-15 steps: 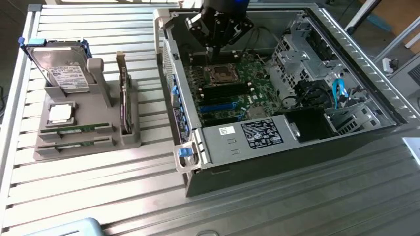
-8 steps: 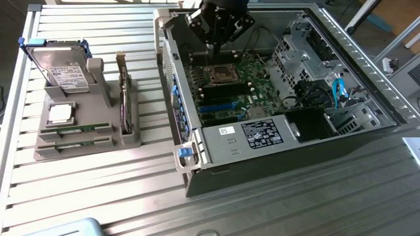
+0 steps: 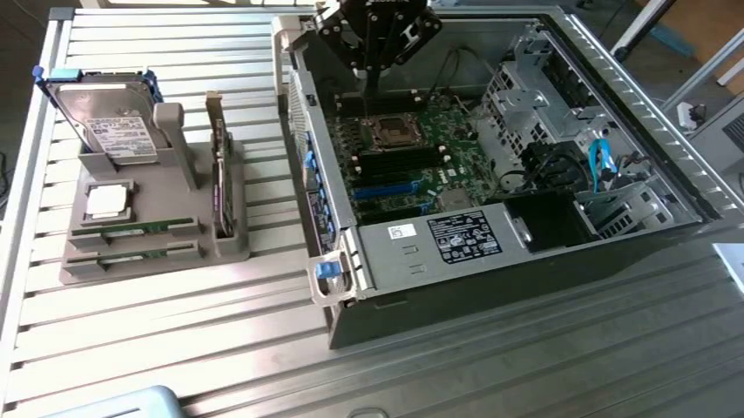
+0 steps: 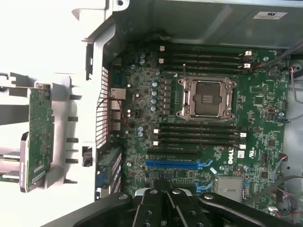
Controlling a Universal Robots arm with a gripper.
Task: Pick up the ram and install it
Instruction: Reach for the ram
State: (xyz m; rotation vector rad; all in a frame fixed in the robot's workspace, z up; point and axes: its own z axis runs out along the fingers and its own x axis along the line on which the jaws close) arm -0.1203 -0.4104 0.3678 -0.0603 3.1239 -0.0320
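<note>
— Two alike: one ram [image 3: 134, 230] and a second ram [image 3: 121, 255], flat in the front steps of the grey holder [image 3: 198, 252] on the table [image 3: 139, 340], toward the exterior view's left. Well apart from the open case [image 3: 465, 296].
— Anything else in that holder?
— Silver hard drive [image 3: 111, 122] at the back, upright expansion card [image 3: 219, 174] along the side nearer the case.
— And the jaws?
— From outside, hang over the open case, above the motherboard [image 3: 402, 157], nowhere near either stick. From the wrist, plain enough: both fingers [image 4: 150, 210] pressed together, clenched on nothing.
— Closer detail from the wrist?
— Bare processor socket [image 4: 206, 98], empty black memory slots [image 4: 199, 135] on either side of it, a blue slot [image 4: 173, 164] close to the fingers. Also a green board [image 4: 40, 132] beyond the case wall; cannot tell which one.
</note>
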